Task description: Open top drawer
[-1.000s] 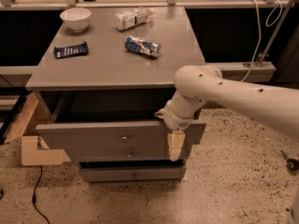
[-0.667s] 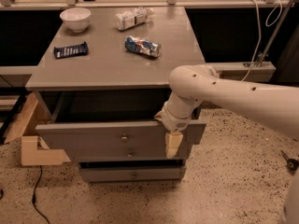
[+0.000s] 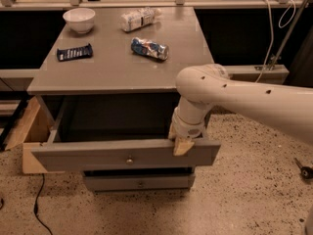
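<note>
Top drawer [image 3: 98, 154] is seen pulled well out of the grey cabinet [image 3: 122, 72], with its brass knob [image 3: 129, 159] at the centre of the front. The gripper [image 3: 178, 143] is placed on the front's top edge, right of the knob. Whether it is clamped on that edge cannot be told. A lower grey drawer [image 3: 117, 182] is seen partly open beneath.

On the cabinet top are set, apart from each other:
- white bowl [image 3: 79, 19], back left
- dark wrapper [image 3: 74, 52], left
- blue can, centre
- crumpled clear bottle [image 3: 139, 18], back

The floor [image 3: 244, 195] is speckled. A black cable [image 3: 36, 209] is laid front left, and pale cables [image 3: 274, 33] are hung at the right rear. A wooden piece [image 3: 27, 131] is seen left of the cabinet.
</note>
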{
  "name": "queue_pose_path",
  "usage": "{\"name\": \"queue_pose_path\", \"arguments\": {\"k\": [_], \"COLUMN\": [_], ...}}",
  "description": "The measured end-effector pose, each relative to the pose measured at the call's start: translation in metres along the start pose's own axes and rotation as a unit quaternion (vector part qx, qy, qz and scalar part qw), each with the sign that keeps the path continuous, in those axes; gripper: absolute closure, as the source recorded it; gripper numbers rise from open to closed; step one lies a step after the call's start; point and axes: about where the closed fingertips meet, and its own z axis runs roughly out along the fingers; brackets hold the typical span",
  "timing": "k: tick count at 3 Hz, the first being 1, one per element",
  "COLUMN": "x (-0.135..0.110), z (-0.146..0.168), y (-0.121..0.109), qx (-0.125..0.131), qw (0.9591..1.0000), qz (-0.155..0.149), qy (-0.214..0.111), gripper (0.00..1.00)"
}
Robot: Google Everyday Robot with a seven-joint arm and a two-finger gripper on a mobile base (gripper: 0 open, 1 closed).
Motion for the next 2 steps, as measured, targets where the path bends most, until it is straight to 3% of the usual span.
{"name": "queue_pose_path", "arguments": {"k": [1,2], "x": [-0.001,0.001], "z": [0.002,0.001], "y": [0.009,0.032], "qx": [-0.006,-0.003], "qw": [1.0000,0.9991], "qz": [0.006,0.036], "qy": [-0.004,-0.022], "gripper": [0.96,1.00]}}
